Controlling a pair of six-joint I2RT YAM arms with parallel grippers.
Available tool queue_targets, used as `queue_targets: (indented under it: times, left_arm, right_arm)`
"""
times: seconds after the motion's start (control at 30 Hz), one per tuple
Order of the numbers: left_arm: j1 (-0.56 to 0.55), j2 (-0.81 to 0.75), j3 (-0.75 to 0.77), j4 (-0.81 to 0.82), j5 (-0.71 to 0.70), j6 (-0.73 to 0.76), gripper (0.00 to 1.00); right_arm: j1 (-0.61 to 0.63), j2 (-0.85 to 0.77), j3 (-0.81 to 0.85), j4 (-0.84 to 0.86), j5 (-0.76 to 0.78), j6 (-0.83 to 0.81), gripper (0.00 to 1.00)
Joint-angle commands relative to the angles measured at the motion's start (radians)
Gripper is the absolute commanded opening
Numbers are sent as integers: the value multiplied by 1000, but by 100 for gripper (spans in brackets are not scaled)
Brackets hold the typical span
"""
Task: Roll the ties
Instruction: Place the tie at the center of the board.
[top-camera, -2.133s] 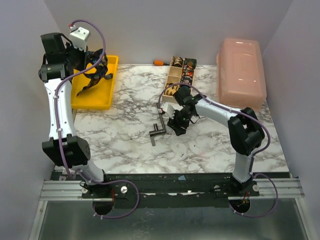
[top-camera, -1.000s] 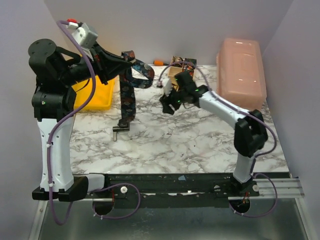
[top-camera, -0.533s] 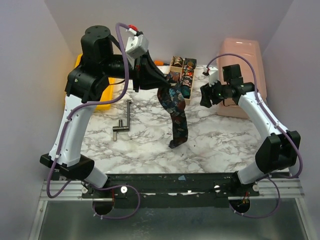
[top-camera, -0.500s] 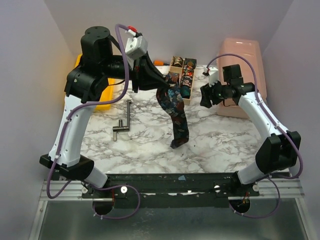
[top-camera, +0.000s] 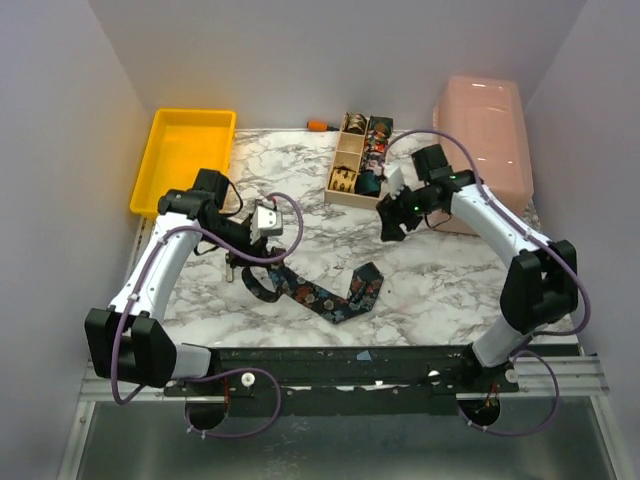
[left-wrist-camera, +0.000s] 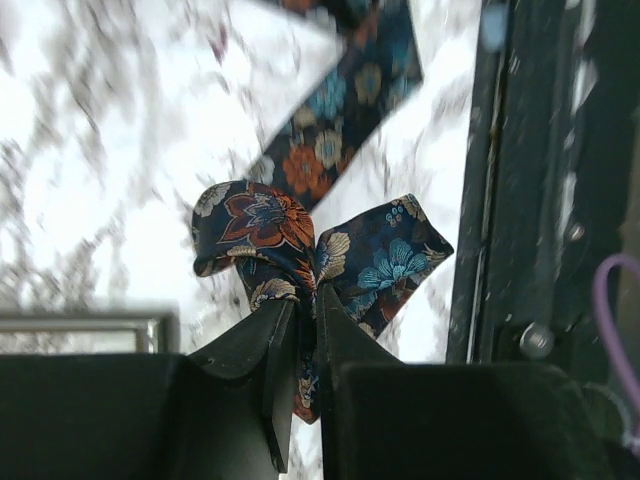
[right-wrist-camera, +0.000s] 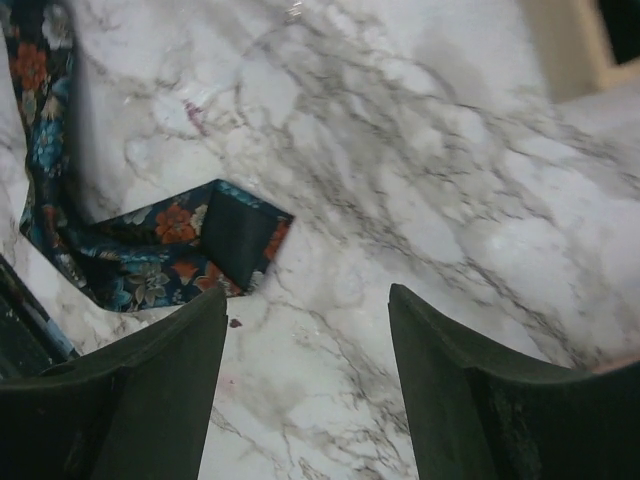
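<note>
Left gripper (left-wrist-camera: 305, 320): I see its two fingers (left-wrist-camera: 250, 350) drawn almost together, pinching a bunched fold of the tie (left-wrist-camera: 300, 215), dark blue with orange and teal flowers. The pinch is held well above the white marble-patterned table (top-camera: 450, 280). In the left wrist view a grey metal bar (left-wrist-camera: 80, 320) lies at 9 o'clock of the fingers, close by.

Tie (top-camera: 315, 297), overhead view: from the left gripper (top-camera: 252, 272) it runs down to the table toward 4 o'clock. It then bends and points toward 1 o'clock, ending in a folded-back tip. A black rail (top-camera: 350, 355) edges the table at 6 o'clock, near the bend.

Right gripper (right-wrist-camera: 305, 295): I read the jaws as standing wide apart with nothing between them, only bare marble below. The tie's tip (right-wrist-camera: 150, 250) lies at 9 o'clock in this view, clear of both fingers. Overhead, the right gripper (top-camera: 392, 215) hangs at 1 o'clock of that tip, apart from it.

Outward: a wooden box (top-camera: 345, 200) with compartments stands at 11 o'clock of the right gripper. A pink lidded bin (top-camera: 483, 145) is at 2 o'clock. A yellow tray (top-camera: 185, 160) is at 11 o'clock of the left gripper. Plain pale lilac walls close the table on three sides.
</note>
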Motion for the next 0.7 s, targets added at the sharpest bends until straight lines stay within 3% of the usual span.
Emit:
queue_targets:
  times: [0.0,0.23,0.43,0.57,0.67]
  left_arm:
    - [5,-131,-181,125,-186,217,11]
    - [10,-184,-285,186,-247,217,13]
    - [10,-179,-290,189,-283,194,17]
    - [10,-145,-266,196,-284,156,18]
    - [6,-94,-216,186,-245,115,18]
  right_arm:
    - [143,71,-46,-10,9,-101,69]
    - [303,203,-63,70,78,-165,69]
    - [320,229,-181,126,194,-225,65]
    - [320,167,-358,246,377,-265,53]
    - [310,112,-472,321,521,-273,35]
